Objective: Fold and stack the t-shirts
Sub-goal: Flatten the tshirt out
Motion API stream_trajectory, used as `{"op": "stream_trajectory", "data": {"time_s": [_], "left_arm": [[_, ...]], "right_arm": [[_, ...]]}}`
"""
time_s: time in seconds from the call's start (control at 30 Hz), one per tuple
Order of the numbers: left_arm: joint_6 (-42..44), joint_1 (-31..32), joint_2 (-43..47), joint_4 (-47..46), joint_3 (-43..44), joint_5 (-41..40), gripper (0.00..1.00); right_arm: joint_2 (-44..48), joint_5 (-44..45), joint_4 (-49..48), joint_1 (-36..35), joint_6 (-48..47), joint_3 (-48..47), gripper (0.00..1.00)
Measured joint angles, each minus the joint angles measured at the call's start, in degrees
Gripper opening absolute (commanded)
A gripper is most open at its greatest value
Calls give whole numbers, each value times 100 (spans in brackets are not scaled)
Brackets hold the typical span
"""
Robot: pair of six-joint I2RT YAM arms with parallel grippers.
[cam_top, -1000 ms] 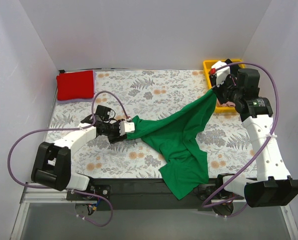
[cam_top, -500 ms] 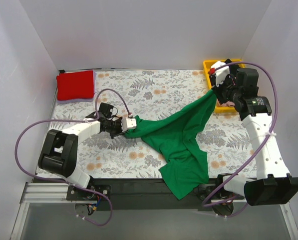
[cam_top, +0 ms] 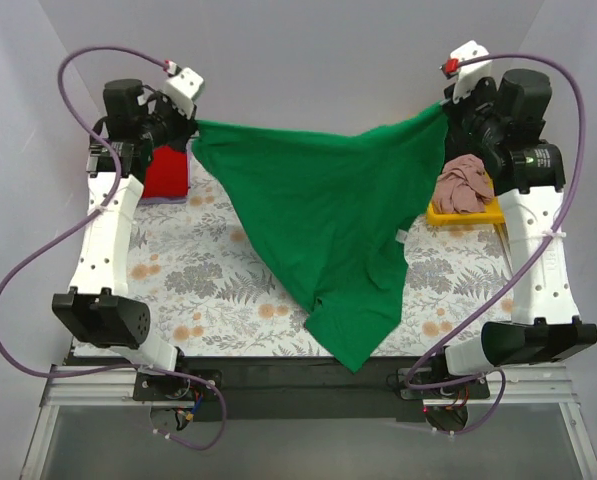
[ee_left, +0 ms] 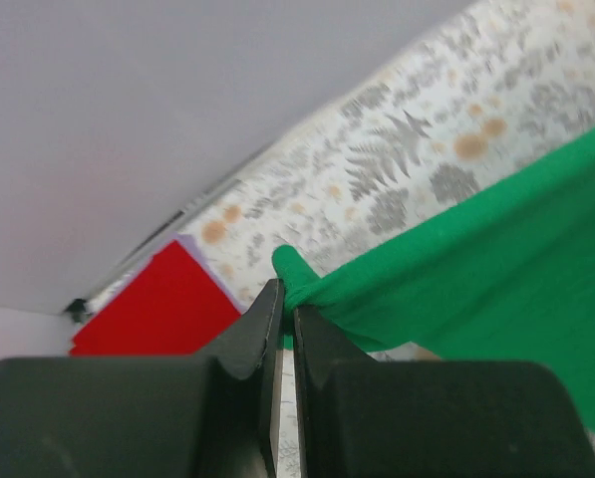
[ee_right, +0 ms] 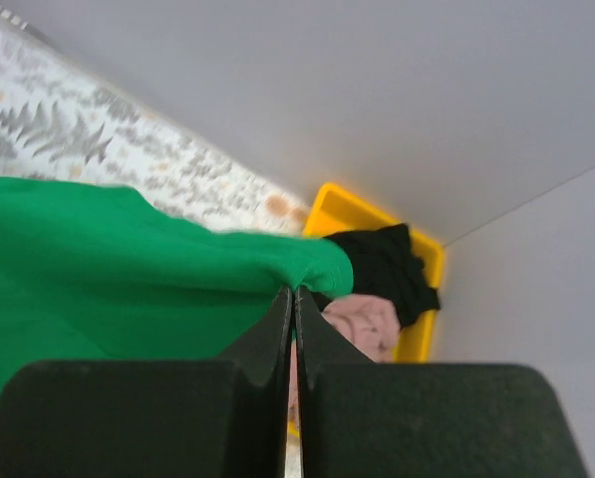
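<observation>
The top view is looking steeply down from above and behind the arm bases, taking in the whole bench (cam_top: 178,280). Each wrist camera is sitting close behind its claw. The one behind the left claw (ee_left: 285,299) is facing the bench's far left, catching the red t-shirt (ee_left: 157,311). The one behind the right claw (ee_right: 293,299) is facing the far right, catching the yellow tray (ee_right: 342,212). All three are sharing the green t-shirt (cam_top: 318,200).

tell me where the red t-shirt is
Top view: the red t-shirt lies at the floral cloth's far left corner, by the left pincer holding the green t-shirt.
</observation>
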State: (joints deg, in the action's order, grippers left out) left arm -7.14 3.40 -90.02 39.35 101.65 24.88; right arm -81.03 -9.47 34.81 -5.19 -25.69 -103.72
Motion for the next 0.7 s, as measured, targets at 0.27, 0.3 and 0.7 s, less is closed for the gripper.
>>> {"op": "stream_trajectory", "data": {"time_s": [0.27, 0.3, 0.7], "left_arm": [[-957, -17, 761, 334, 986, -1008, 0], [-1036, -20, 981, 319, 935, -1147, 0], [-1672, -17, 3407, -428, 721, -1923, 0]], "right_arm": [[496, 485, -345, 4, 162, -861, 1], [719, 520, -420, 2, 164, -791, 1], [2680, 323, -1401, -2, 138, -704, 1]]}}
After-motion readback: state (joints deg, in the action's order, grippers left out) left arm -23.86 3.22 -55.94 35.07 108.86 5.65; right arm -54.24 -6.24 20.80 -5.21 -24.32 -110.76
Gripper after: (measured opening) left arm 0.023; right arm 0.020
